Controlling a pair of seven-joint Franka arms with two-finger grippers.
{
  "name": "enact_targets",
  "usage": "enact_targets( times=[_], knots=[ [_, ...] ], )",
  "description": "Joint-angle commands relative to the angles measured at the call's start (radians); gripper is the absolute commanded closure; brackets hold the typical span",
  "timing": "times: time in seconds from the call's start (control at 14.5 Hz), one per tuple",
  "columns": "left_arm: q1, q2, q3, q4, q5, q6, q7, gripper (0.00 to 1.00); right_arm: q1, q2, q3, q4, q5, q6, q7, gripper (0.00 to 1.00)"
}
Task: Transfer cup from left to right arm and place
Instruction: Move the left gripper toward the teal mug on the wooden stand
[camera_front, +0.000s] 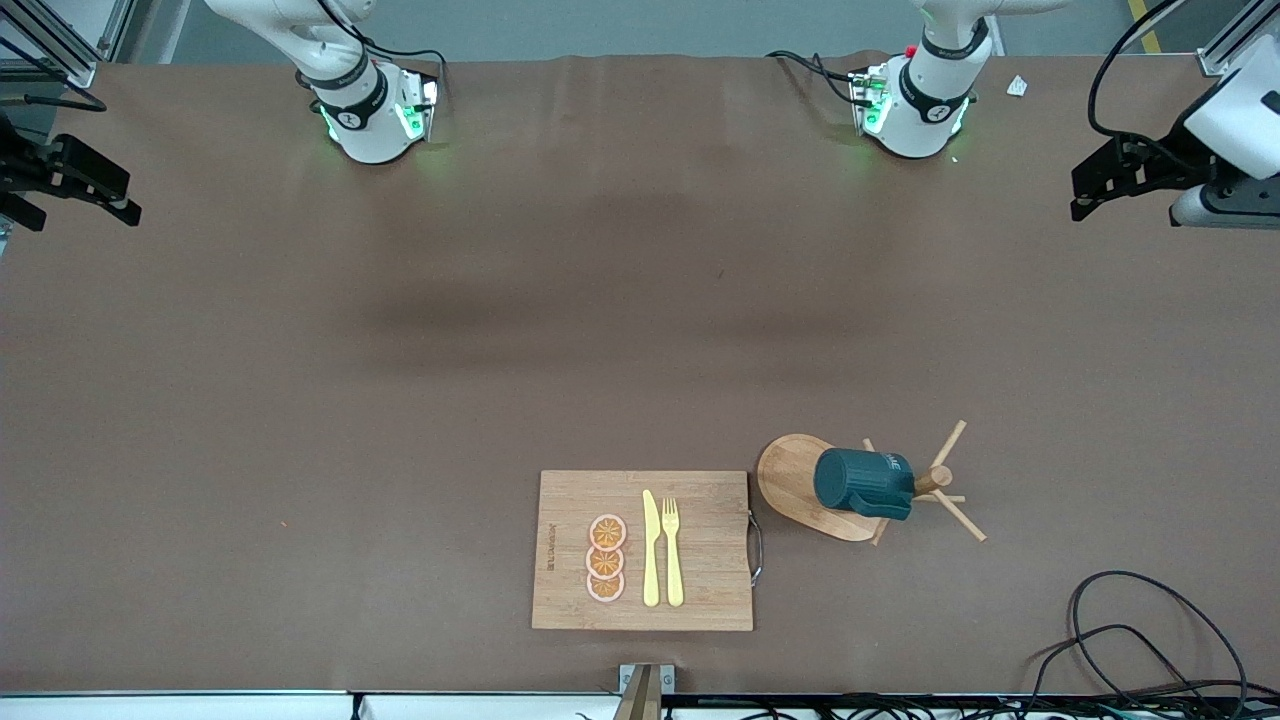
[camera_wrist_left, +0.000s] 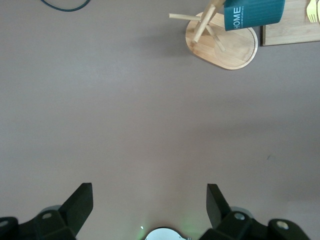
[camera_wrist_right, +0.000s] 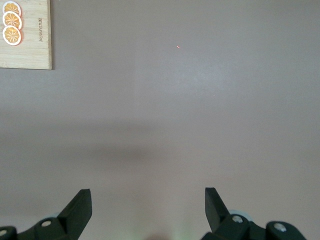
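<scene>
Cup (camera_front: 862, 483): a dark teal-green cylindrical mug with a side handle and white lettering, hung tilted on a peg of the light wooden mug tree (camera_front: 935, 482), over that stand's oval base, lower right of centre in the front view. Beside it, toward the right arm's end, we list a pale bamboo cutting board (camera_front: 700, 590) on the brown surface (camera_front: 500, 350), carrying three orange slices (camera_front: 606, 558), a yellow knife (camera_front: 651, 548) and a yellow fork (camera_front: 672, 550).

Left gripper (camera_wrist_left: 150, 200): jaws wide, empty, raised at the front view's right edge. Right gripper (camera_wrist_right: 148, 200): jaws wide, empty, waiting at the left edge.

We judge the pick-up not yet begun; the left gripper should close across the mug's body and draw it along the peg, not straight up.
</scene>
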Motion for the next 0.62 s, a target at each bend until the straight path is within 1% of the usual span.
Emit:
enact_targets(
  times=[0.0, 0.14, 0.28, 0.41, 0.55],
  knots=[
    [-0.007, 0.034, -0.026, 0.025, -0.015, -0.013, -0.12, 0.0, -0.014, 0.006, 0.008, 0.015, -0.003, -0.002, 0.001, 0.0],
    [-0.005, 0.043, -0.07, 0.011, -0.021, 0.007, -0.285, 0.0, -0.017, 0.01, 0.008, 0.015, -0.001, -0.002, -0.005, 0.0],
    [-0.002, 0.042, -0.11, -0.032, -0.044, 0.059, -0.442, 0.0, -0.017, 0.01, 0.008, 0.015, -0.001, -0.002, -0.006, 0.0],
    [-0.001, 0.031, -0.142, -0.123, -0.069, 0.178, -0.615, 0.0, -0.016, 0.01, 0.008, 0.015, -0.001, -0.005, -0.008, 0.0],
    [-0.001, 0.028, -0.167, -0.193, -0.107, 0.284, -0.793, 0.0, -0.016, 0.01, 0.008, 0.013, -0.001, -0.005, -0.008, 0.0]
  ],
)
